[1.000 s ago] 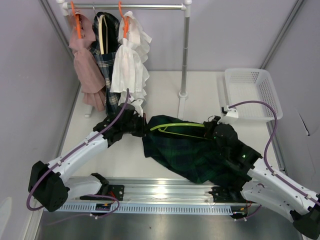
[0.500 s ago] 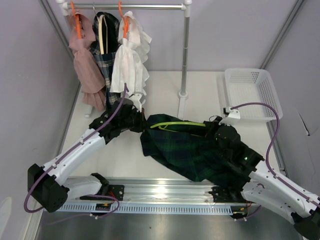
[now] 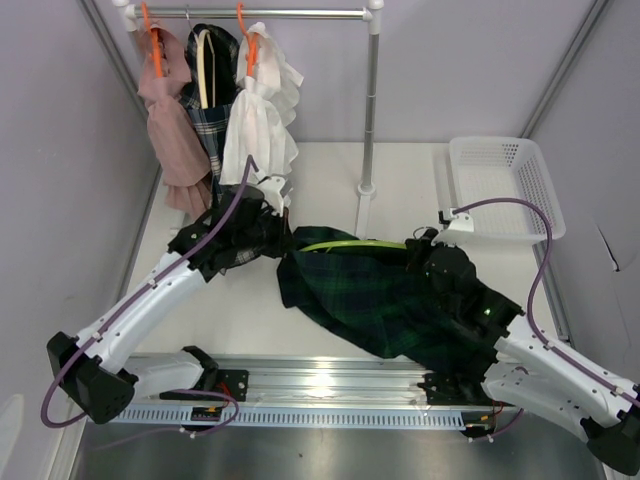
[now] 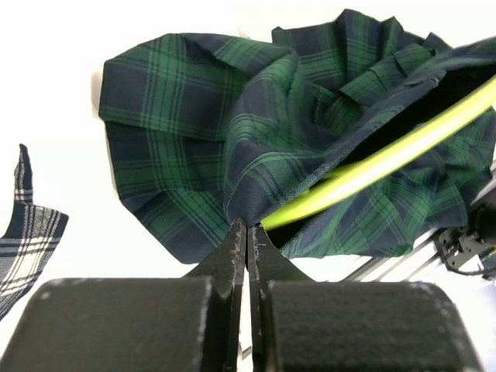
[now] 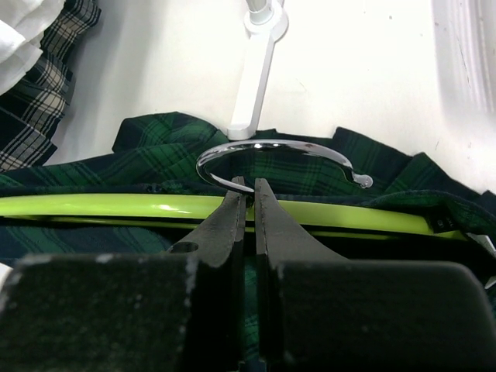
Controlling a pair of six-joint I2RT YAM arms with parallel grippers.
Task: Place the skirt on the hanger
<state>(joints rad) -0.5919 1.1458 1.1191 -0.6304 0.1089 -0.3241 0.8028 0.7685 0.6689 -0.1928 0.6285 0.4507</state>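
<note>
Although bunched and creased, see the tartan skirt (image 3: 360, 300) lying on the desk (image 3: 250, 310), with the lime hanger (image 3: 350, 244) along its far edge. Note the left pincer (image 4: 246, 229) pinched together on the skirt's corner, and the right pincer (image 5: 246, 190) clamped on the hanger's neck just below its metal hook (image 5: 294, 145).

Bright even light, blown-out whites
</note>
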